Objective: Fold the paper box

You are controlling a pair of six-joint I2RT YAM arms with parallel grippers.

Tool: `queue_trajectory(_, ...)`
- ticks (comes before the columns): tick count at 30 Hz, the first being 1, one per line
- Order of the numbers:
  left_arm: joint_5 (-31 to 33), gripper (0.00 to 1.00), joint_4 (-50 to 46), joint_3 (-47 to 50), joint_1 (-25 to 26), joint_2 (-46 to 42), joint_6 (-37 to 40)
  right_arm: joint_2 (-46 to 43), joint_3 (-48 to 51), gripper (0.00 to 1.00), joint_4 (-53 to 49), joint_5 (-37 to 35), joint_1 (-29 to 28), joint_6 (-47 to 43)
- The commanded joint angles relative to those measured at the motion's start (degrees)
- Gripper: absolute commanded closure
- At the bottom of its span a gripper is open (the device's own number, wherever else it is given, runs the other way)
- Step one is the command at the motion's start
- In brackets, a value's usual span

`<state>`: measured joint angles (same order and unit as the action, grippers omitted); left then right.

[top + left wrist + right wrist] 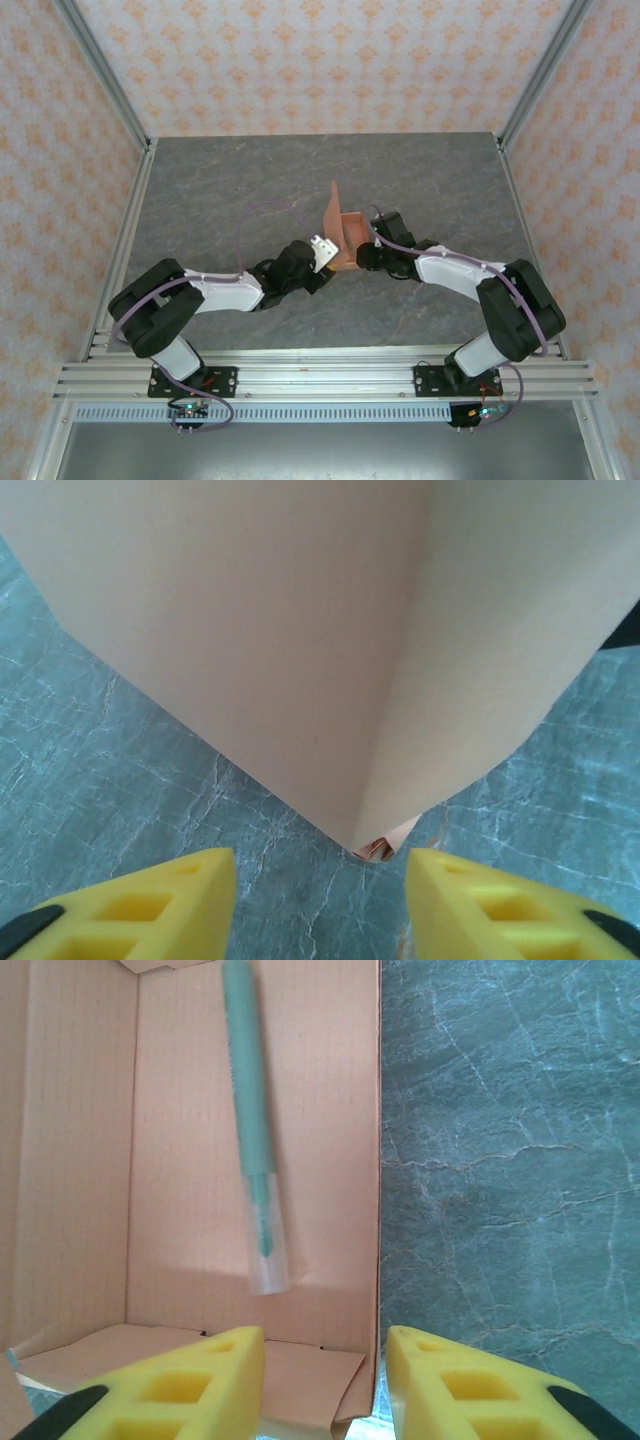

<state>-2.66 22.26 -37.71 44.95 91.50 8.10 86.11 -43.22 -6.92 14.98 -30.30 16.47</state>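
Part-folded, the salmon box (349, 238) sits near the middle of a grey table (220, 180). One tall flap (331, 212) stands upright on the side of the box toward the left gripper (320, 905). That gripper faces an outer corner of the box from just beside it. Its yellow fingers (150, 905) are spread, with bare table between them and nothing held. The right gripper (325, 1385) comes at the box from the opposite side and looks into the open tray. A teal pen (250, 1130) lies along the floor of the box. The right jaws also stand apart, straddling the near end of one box wall. The thin card appears to run into the gap unpinched, though its lowest edge is partly hidden.
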Motion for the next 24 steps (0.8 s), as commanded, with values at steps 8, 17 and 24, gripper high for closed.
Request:
queue_trajectory(8,-1.37,0.44,-2.08,3.60,-0.33,-10.48,-4.27,-4.17,-0.98,0.58,-3.38,-0.60,3.22,-2.88)
queue_trajectory(17,-2.32,0.31,-15.28,0.97,-0.35,-25.94,-22.43,1.22,-2.12,0.58,1.49,6.28,4.51,-1.70)
queue_trajectory(24,3.01,0.25,-34.20,-18.01,-1.37,-19.71,-29.19,0.51,2.39,0.60,9.33,11.04,3.56,2.63)
